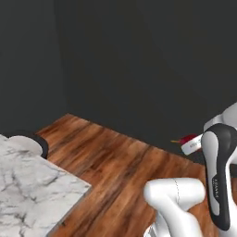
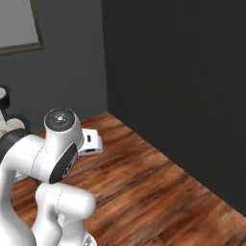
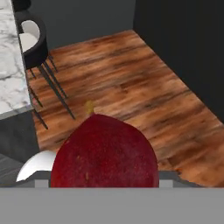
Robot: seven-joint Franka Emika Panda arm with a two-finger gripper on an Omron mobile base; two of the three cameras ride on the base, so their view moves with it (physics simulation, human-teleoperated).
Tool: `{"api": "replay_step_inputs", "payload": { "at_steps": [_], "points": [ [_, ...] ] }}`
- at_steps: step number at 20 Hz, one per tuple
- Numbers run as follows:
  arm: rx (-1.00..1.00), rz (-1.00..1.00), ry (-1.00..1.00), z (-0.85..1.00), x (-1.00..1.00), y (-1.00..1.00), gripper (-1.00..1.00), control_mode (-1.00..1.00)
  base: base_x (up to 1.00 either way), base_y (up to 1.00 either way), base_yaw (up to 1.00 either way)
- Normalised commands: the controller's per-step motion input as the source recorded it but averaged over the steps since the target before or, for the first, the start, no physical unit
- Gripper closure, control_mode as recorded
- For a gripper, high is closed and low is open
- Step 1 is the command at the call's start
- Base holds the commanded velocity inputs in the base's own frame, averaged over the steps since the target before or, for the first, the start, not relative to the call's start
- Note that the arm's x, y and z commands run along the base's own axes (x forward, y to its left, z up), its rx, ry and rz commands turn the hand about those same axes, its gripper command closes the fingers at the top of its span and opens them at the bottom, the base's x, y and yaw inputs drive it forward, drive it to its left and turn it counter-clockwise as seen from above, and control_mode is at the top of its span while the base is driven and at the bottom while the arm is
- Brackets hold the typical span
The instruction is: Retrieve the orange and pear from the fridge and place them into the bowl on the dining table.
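A dark red pear (image 3: 104,155) with a short yellowish stem bulks large at the bottom of the hand view and covers the finger tips. In the left base view the pear (image 1: 189,138) is a small red shape at the end of my white hand, and my gripper (image 1: 184,141) is shut on it, high above the wooden floor. The dining table's (image 1: 28,190) white marble corner lies at the lower left, and the dining table (image 3: 9,57) also runs along the left edge of the hand view. The orange and the bowl are out of view.
A black-backed stool (image 3: 31,40) with a pale seat stands at the table's edge on thin dark legs; the stool (image 1: 28,142) also peeks past the marble. A tall black flat face (image 2: 182,96) rises on the right, without visible handles. Brown plank floor (image 1: 120,171) lies open between.
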Motion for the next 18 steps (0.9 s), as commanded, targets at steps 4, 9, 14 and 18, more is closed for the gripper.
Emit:
{"api": "replay_step_inputs", "payload": {
  "at_steps": [4, 9, 14, 18],
  "points": [
    [0.00, 0.00, 0.00, 0.00, 0.00, 0.00, 1.00, 1.00, 1.00, -0.15, 0.73],
    [0.00, 0.00, 0.00, 0.00, 0.00, 0.00, 1.00, 1.00, 1.00, -0.18, 0.72],
    [0.00, 0.00, 0.00, 0.00, 0.00, 0.00, 1.00, 1.00, 1.00, -0.39, 0.68],
    [0.00, 0.00, 0.00, 0.00, 0.00, 0.00, 1.00, 1.00, 1.00, -0.59, 0.62]
  ]
}}
